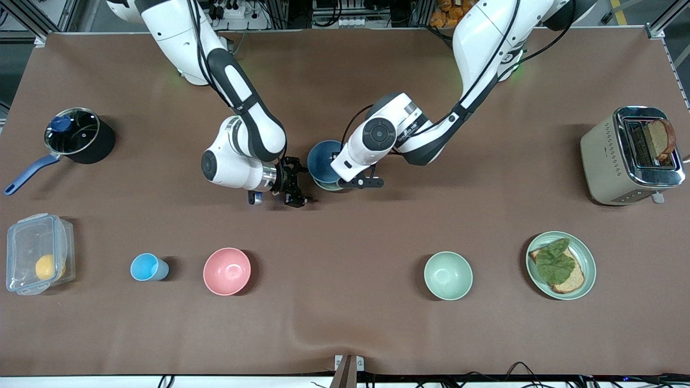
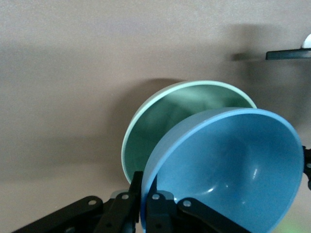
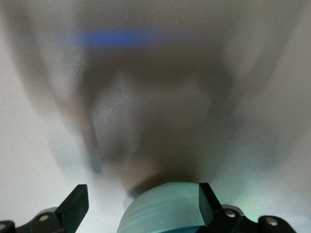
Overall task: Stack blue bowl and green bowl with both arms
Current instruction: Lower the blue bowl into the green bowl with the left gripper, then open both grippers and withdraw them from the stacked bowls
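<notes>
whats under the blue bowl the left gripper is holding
The green bowl sits on the table right under the tilted blue bowl, which the left gripper pinches by its rim. Much of the green bowl's inside is covered by the blue one.

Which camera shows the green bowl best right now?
The left wrist view: the green bowl shows its rim and inside under the tilted blue bowl. The front view shows a sliver beneath the left arm. The right wrist view shows a blurred part.

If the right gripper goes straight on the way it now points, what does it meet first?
Probably the green bowl: it lies right between the right gripper and its open fingers, with the blue bowl held just above it. Depth is unclear.
</notes>
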